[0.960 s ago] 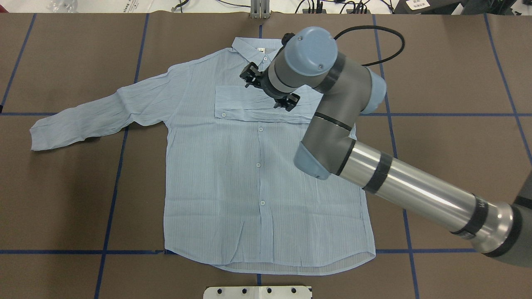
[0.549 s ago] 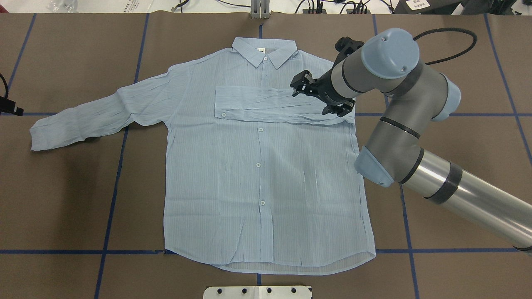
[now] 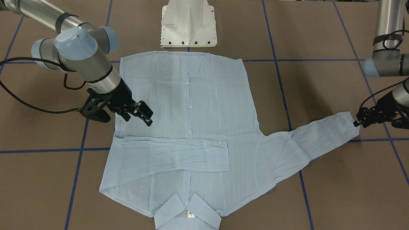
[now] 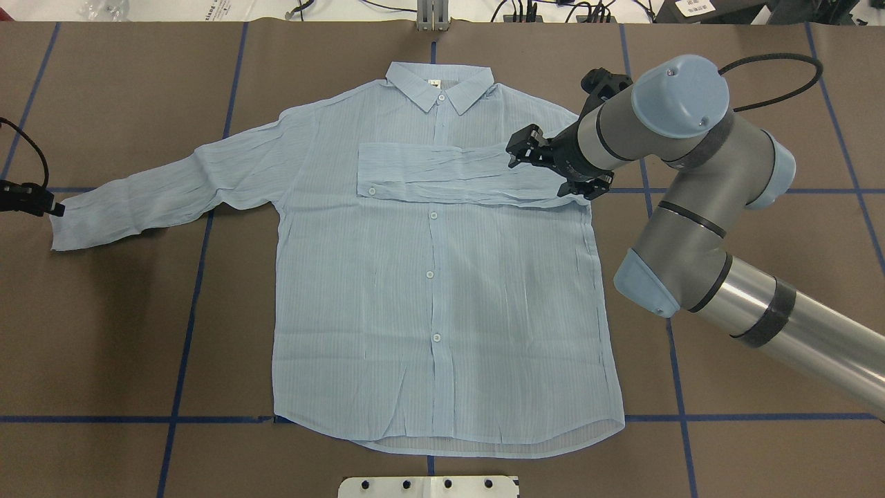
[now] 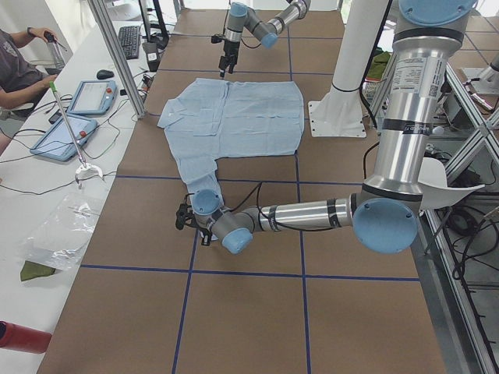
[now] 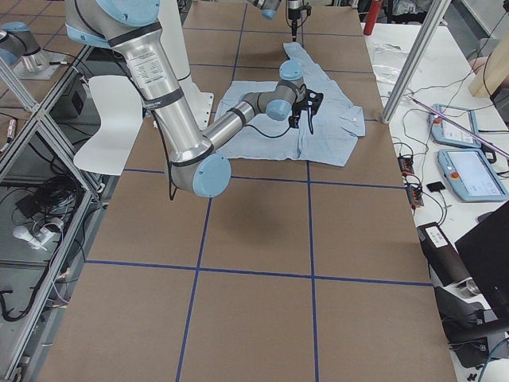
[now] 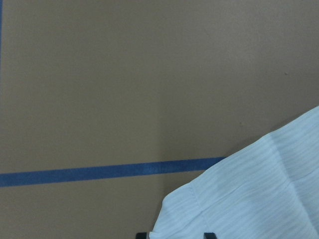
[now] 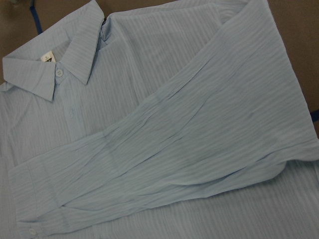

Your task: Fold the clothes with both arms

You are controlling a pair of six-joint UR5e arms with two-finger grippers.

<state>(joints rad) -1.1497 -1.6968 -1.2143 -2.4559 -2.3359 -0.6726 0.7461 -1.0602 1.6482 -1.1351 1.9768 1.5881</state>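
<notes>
**Shirt flat on brown worktop, one sleeve folded across**

The worktop (image 4: 760, 104) is covered in brown sheeting crossed by blue tape lines (image 4: 193, 290). A white pedestal base (image 3: 188, 24) stands at the top centre of the front-facing view. In the left side view a side bench along the frame's left carries tablets (image 5: 92, 96), and a seated person (image 5: 19, 66) is cut off by the upper left corner.

The light-blue shirt (image 4: 429, 277) lies button side up in the middle of the overhead view, with its collar (image 4: 440, 84) toward the top. One sleeve (image 4: 442, 176) is folded across the chest. The other sleeve (image 4: 166, 194) stretches toward the left edge.

The right pincer (image 4: 556, 166) hovers over the fold at the shirt's right-hand shoulder, jaws wide apart and holding nothing.

The left pincer (image 4: 48, 206) sits at the outstretched cuff (image 7: 239, 199) and is mostly cut off by the overhead frame's left edge. Its wrist camera shows only two black tips at the bottom edge, apart, with the cuff's corner between them. Whether they touch the cloth is hard to make out.
</notes>
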